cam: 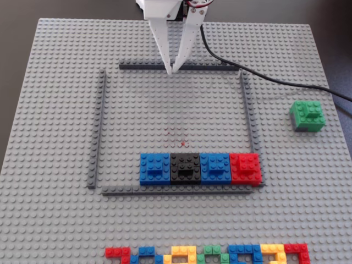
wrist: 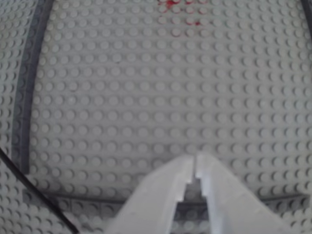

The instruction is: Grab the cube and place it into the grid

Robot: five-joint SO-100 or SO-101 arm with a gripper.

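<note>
Green cube [cam: 308,115] sits alone on the grey studded surface [cam: 60,82], outside the grid, right of the frame's right-hand bar in the fixed view. Untouched as far as I can see. Not visible in the wrist view.

Grid = dark grey rectangular frame [cam: 97,132]. Bottom row already holds four cubes side by side: blue cube [cam: 154,167], black cube [cam: 185,166], second blue cube [cam: 215,165], red cube [cam: 244,166]. They touch each other and sit just above the bottom bar. Left part of that row is free; rest of the frame interior is bare studs apart from a few small red marks [cam: 177,133] mid-field.

Tool [cam: 171,70]: white fingers together, tips meeting, nothing between them. Wrist view [wrist: 195,168] confirms the jaws closed and empty. It hovers at the top bar [cam: 179,66] of the frame, roughly centre, well apart from the green cube.

Black cable [cam: 264,74] runs from the arm across the upper right of the surface, passing above the green cube.

Strip of mixed coloured bricks [cam: 209,255] along the bottom edge, outside the frame; not part of this step by my read.

Progress estimate: for this cube, nothing done yet. Left: open tool, travel right and down-frame to the green cube, clamp, lift, carry over the right bar, seat it in a free slot. Likely slot is left of the first blue cube, or a new row above, can't tell which is intended.
</note>
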